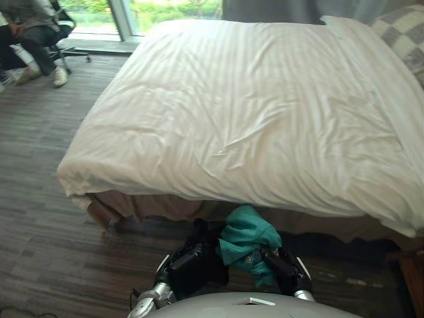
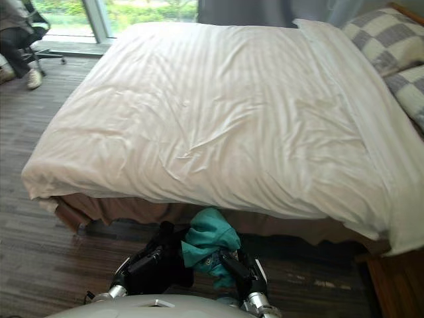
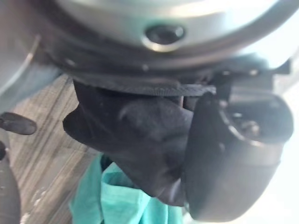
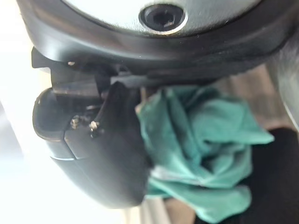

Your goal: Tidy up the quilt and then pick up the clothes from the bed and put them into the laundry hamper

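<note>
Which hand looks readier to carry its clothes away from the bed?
Probably the right. Its wrist view shows the right hand closed against the bunched teal garment. The black garment drapes over the left hand, hiding its hold.

Just off the near edge of the bed [image 1: 165, 207], the black garment [image 3: 140, 140] covers most of the left hand [image 1: 185, 257], and the teal garment [image 1: 246, 233] hides part of the right hand [image 1: 283, 264]. Beyond the bed's far left corner a seated person [image 1: 30, 30] is cut off by the picture's edge; so is the checked pillow [image 2: 387, 36] at the bed's head.
</note>
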You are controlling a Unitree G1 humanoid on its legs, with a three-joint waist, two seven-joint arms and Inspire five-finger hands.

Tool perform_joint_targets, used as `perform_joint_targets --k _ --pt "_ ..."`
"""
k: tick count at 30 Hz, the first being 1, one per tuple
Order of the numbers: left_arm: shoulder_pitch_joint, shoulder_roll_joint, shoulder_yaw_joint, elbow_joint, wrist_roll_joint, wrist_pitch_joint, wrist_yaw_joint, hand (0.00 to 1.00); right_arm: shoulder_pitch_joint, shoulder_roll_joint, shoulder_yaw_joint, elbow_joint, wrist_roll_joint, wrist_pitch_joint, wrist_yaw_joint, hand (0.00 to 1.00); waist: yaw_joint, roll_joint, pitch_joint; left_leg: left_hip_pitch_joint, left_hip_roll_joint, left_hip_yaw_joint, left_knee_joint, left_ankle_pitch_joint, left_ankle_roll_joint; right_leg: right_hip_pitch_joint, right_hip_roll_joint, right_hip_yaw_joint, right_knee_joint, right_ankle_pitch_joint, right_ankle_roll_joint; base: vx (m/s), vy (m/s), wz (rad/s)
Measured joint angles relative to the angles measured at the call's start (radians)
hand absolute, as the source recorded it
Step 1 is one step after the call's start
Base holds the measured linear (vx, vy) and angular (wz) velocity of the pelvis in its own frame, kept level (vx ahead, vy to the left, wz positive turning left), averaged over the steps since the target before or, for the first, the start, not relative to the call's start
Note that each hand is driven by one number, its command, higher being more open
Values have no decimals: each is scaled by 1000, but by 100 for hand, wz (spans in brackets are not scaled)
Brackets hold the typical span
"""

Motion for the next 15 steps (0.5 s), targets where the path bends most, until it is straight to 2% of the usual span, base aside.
perform_joint_targets --k 2,7,12,13,15 --pt "3 5 -2 -8 -10 -25 15 0 -4 -1 40 -7 0 5 -6 0 17 -5 2 -10 -9 -38 1 1 0 23 2 -26 -8 1 1 93 -63 53" --pt "25 7 -7 -21 -89 -67 28 0 -26 -14 100 -7 0 33 -7 0 27 -12 6 -8 -22 -96 4 1 0 78 9 -48 -30 -5 -10 51 -53 40" --pt "36 10 -9 -54 -110 -77 51 0 -28 -37 168 -7 0 36 10 0 43 -22 18 -16 -41 -150 0 21 12 124 10 -129 -38 -37 -11 -26 -53 39" --pt "35 10 -9 -58 -110 -78 59 0 -29 -39 177 -7 0 36 11 0 44 -22 21 -26 -48 -162 0 33 22 130 10 -154 -32 -48 -9 -72 -35 94" --pt "34 12 -9 -74 -111 -75 72 0 -34 -38 180 -8 0 36 14 0 38 -26 31 -49 -72 -131 0 58 68 149 3 -229 -21 -61 1 -85 4 114"
